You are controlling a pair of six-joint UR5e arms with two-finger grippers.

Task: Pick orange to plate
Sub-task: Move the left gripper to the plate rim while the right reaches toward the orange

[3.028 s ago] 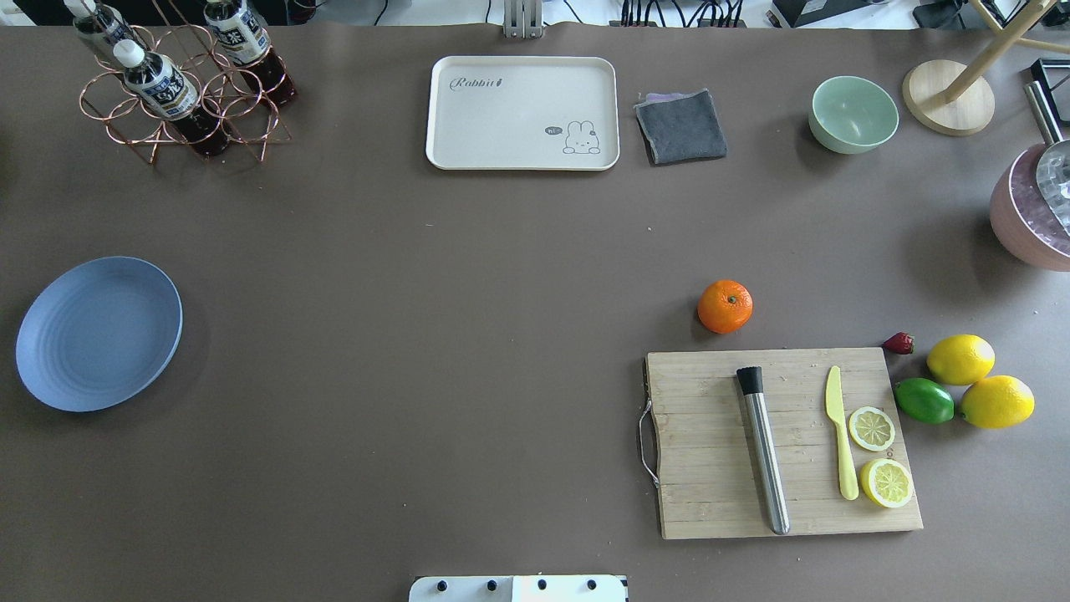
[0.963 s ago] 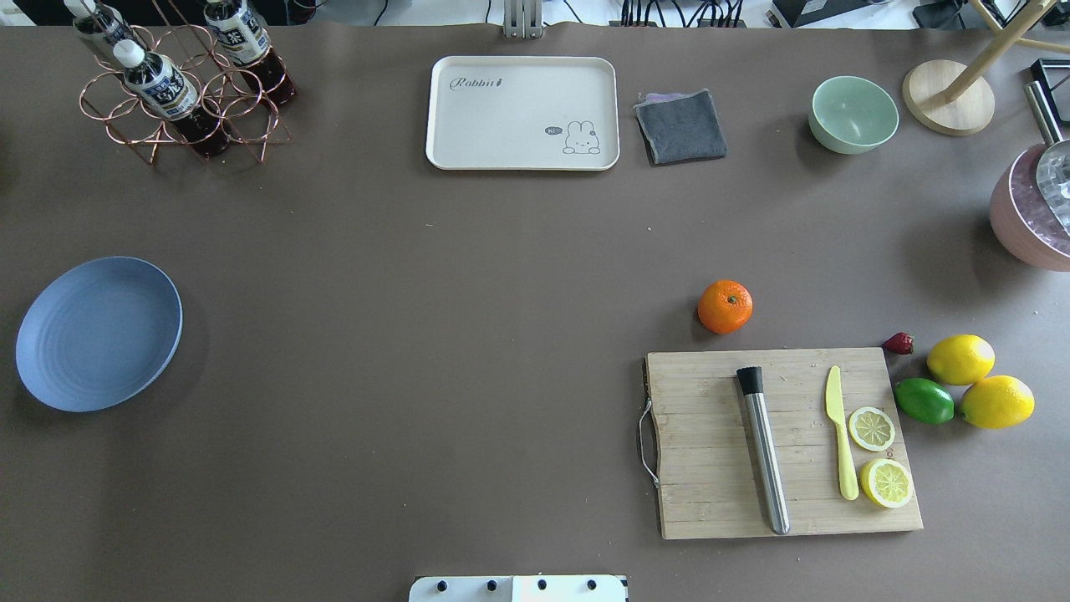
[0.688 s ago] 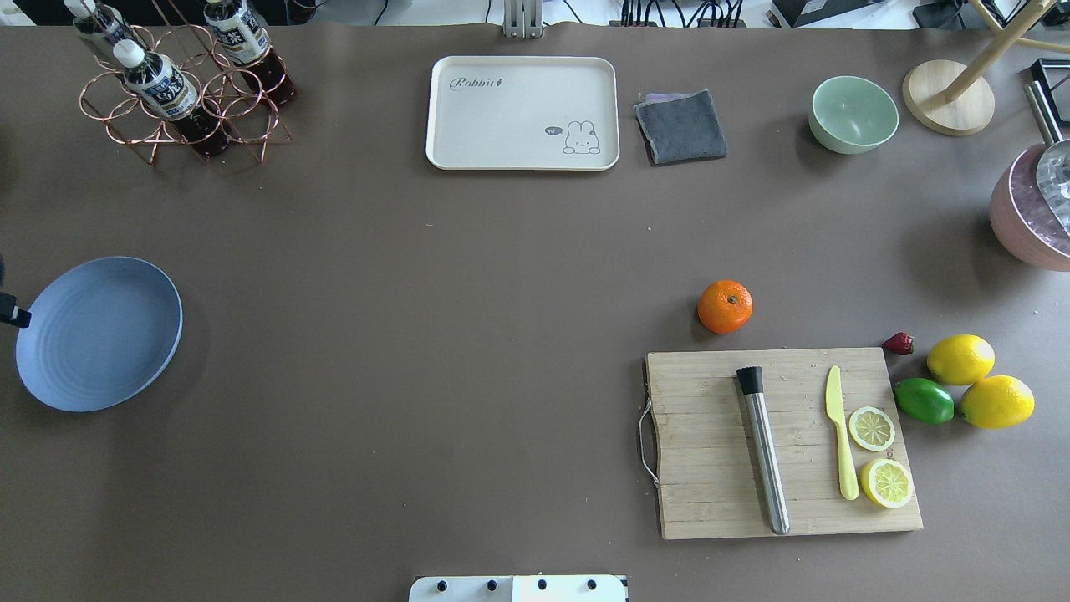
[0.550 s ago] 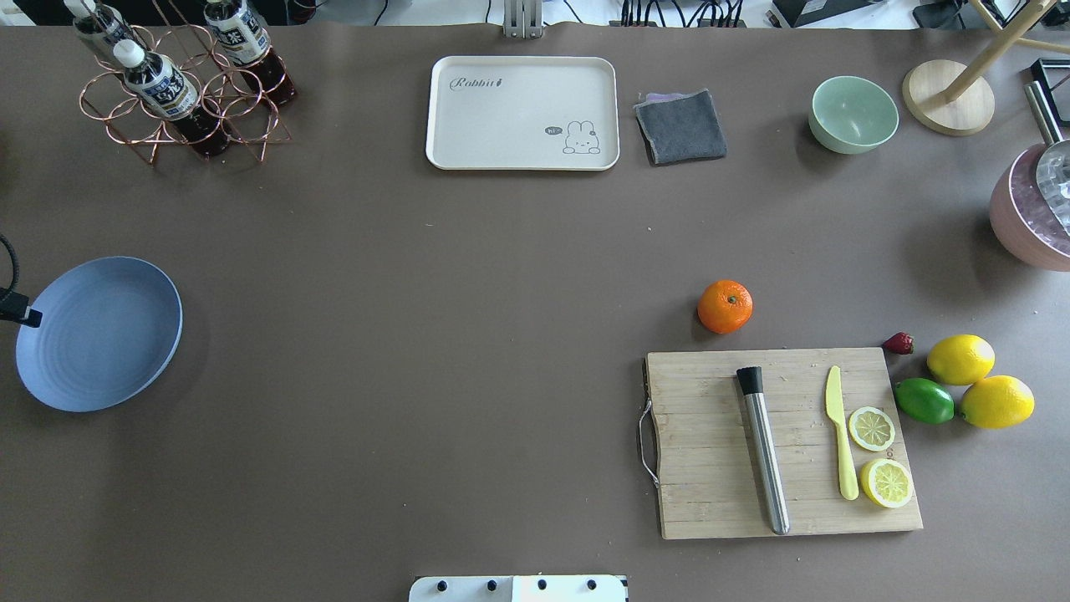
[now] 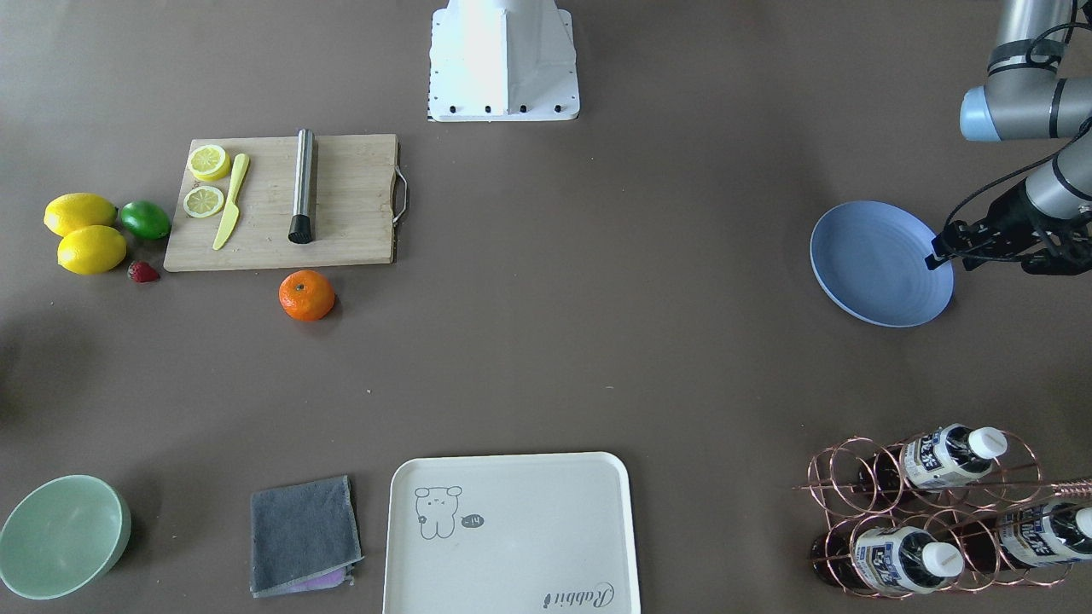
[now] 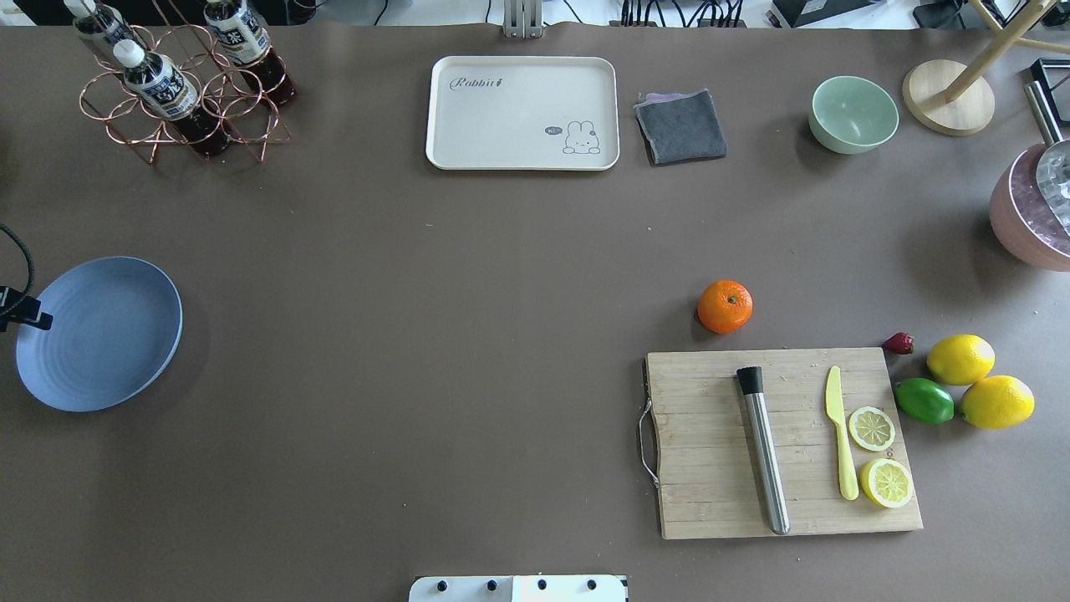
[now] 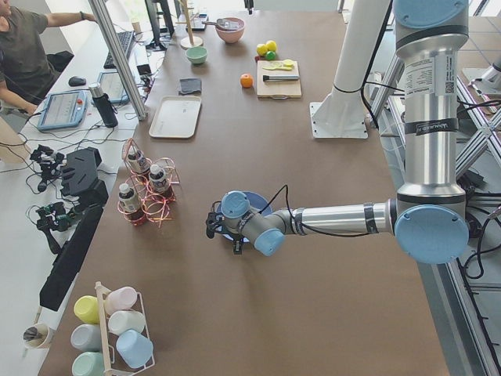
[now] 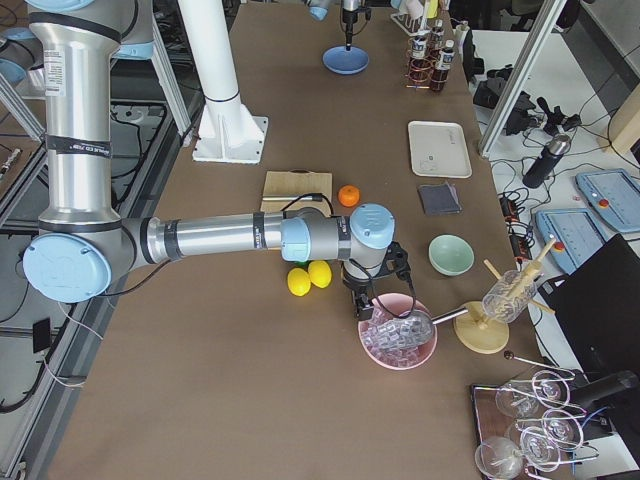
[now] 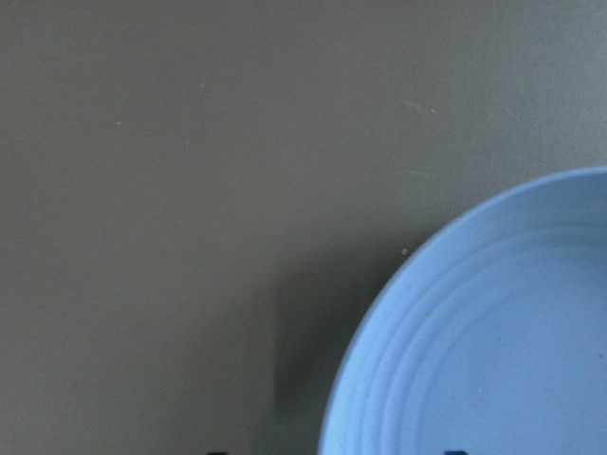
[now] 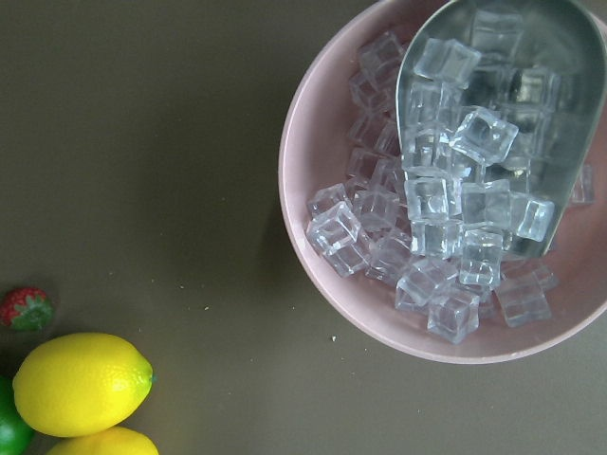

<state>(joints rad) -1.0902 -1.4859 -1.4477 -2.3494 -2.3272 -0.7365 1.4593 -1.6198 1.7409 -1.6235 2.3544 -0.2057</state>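
Observation:
The orange [image 6: 725,306] [image 5: 307,295] sits on the brown table just beyond the cutting board's far edge, untouched. The blue plate [image 6: 100,334] [image 5: 879,264] lies empty at the far left of the table. My left gripper [image 5: 938,256] [image 6: 38,319] hovers over the plate's outer rim; the left wrist view shows the plate [image 9: 493,332] and two dark tips set wide apart at the bottom edge, so it looks open. My right gripper [image 8: 362,305] shows only in the exterior left and right views, above the pink ice bowl, far from the orange; I cannot tell its state.
A wooden cutting board [image 6: 710,443] carries a metal muddler, a yellow knife and two lemon slices. Lemons [image 6: 961,359], a lime and a strawberry lie to its right. The pink ice bowl [image 10: 313,237], mint bowl [image 6: 853,114], grey cloth, cream tray [image 6: 522,113] and bottle rack [image 6: 175,92] line the far edge.
The left gripper has come into the overhead view at the left edge and moved right over the plate's rim. The orange and the plate have not moved.

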